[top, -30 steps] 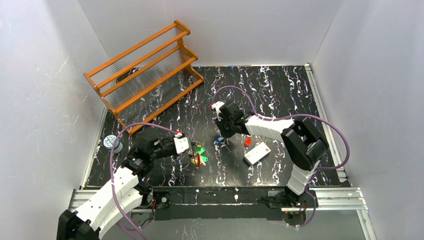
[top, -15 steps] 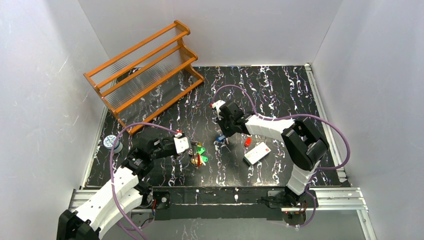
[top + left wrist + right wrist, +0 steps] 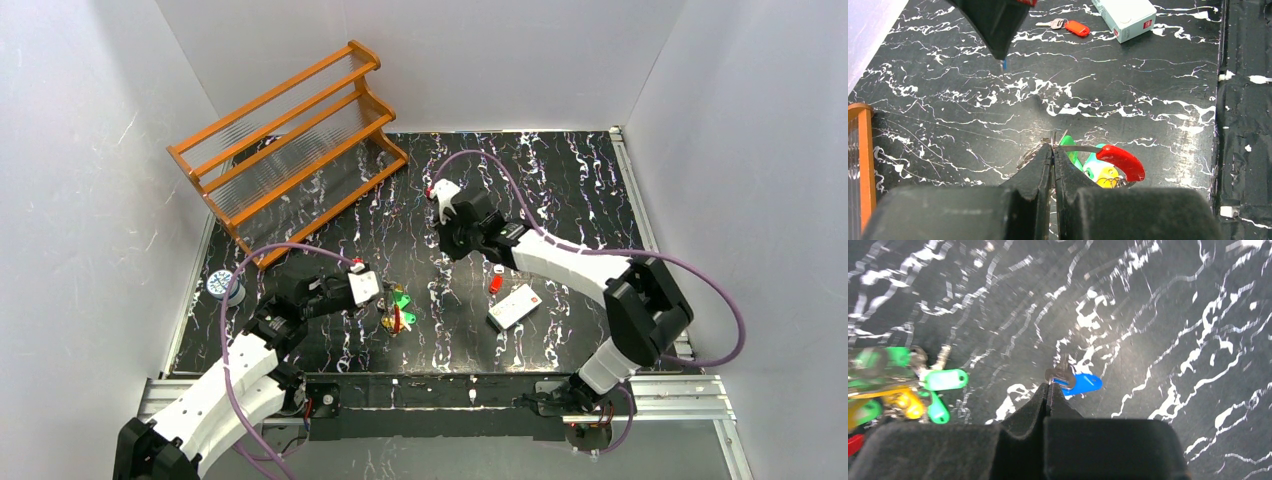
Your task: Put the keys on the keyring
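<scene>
Black white-veined table (image 3: 560, 180), walled by pale panels, carries all items. Nearest the arm bases: L gripper (image 3: 1053, 150), jaws clenched on the keyring (image 3: 1028, 157), qty 1, a thin silver wire loop that runs in between the fingertips. Bunched keys (image 3: 398, 312) lie touching the ring on its R side. The L wrist view shows 4 coloured heads: 1 red (image 3: 1120, 161), 1 yellow (image 3: 1108, 176), 2 green (image 3: 1068, 141). The exact count in the bunch cannot be confirmed, as heads overlap. Round blue-white item (image 3: 224, 287), qty 1, sits at the L table edge. Further R, approx. mid-table: white box (image 3: 514, 305), qty 1, w/ red mark, lying flat. Red key (image 3: 495, 283), qty 1, lies loose just beside the box's far-L corner, not touching it. Beyond these: R gripper (image 3: 1048, 387), jaws pressed together and pinching the silver blade of the blue key (image 3: 1083, 383), qty 1, w/ the head sticking out to one side of the fingertips. This gripper is well apart from the keyring. Far L corner: orange wooden rack (image 3: 285, 150), qty 1, 3 tiers, set at an angle to the table edges.
</scene>
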You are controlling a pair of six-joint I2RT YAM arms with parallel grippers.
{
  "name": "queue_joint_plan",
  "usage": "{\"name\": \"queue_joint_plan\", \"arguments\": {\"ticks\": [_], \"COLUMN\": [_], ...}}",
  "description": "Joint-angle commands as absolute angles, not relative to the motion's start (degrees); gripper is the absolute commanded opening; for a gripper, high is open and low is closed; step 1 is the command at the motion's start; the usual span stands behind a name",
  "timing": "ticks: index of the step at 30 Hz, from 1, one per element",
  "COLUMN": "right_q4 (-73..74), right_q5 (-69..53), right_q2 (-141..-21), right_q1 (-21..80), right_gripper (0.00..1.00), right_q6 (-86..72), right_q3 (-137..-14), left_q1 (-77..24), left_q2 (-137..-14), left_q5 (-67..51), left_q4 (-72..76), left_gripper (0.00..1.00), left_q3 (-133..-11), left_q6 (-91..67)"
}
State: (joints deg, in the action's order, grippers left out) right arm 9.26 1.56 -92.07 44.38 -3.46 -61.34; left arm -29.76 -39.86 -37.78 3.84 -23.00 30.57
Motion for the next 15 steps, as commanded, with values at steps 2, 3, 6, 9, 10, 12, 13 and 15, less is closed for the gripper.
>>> {"name": "queue_joint_plan", "arguments": {"ticks": [2,3,6,9,10,12,13,15], "right_q4": [1.56,0.72,-1.87,-2.13,-2.36,-3.13,-3.91,-6.31], "right_q5": [-7.39,-8.91,-12.01,-13.63,-13.87,-14.24,-14.45,-15.52], "right_q2": [-85.37,-84.68,-83.07,-82.65,-82.35,-81.88,-81.65,-81.34], "right_q1": [44.59,44.61,44.58,44.56,44.62,44.57,44.56,44.59], "right_gripper": [0.01,0.01,0.01,0.01,0.01,0.01,0.01,0.01], "right_q6": [-0.96,-0.64,-0.72,-0.71,-0.70,-1.02,-0.96,-0.70], "right_q3": [-59.66,-59.29,-58.12,-58.06,-57.90,-57.26,-56.76,-55.07], "left_q1": [-29.88,-29.88,-29.88,-29.89,-29.88,-29.88,-29.88,-29.88], "left_q2": [-41.25,-41.55,-42.42,-43.59,-44.04,-45.19,-45.52,-46.20], "left_q5": [-35.50,-34.98,-33.40,-32.82,-32.63,-31.57,-30.81,-29.65], "left_q4": [3.19,2.98,3.11,5.35,6.03,7.25,8.01,9.24], "left_gripper": [0.00,0.00,0.00,0.00,0.00,0.00,0.00,0.00], "left_q3": [-25.36,-25.54,-25.79,-25.22,-25.15,-25.06,-25.01,-24.80], "left_q6": [29.01,28.74,26.95,23.08,21.64,18.80,16.71,14.86]}}
